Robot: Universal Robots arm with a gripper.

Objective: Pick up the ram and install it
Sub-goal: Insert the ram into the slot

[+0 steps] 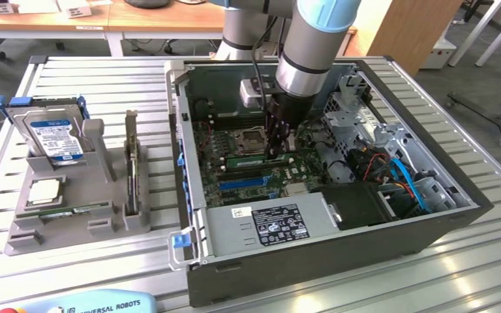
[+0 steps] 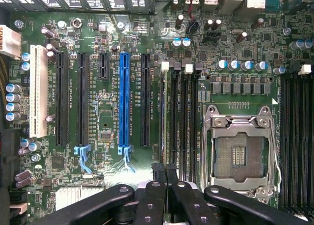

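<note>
green ram [image 1: 248, 158] on motherboard [image 2: 108, 122], hand [image 2: 164, 173] closed

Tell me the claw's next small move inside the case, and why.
Probably a short, straight push down. The claw is shut at one end of the ram, which lies along the memory slots beside the empty processor socket. I cannot tell that it is fully seated, so gentle pressure seems safer than lifting away.
</note>
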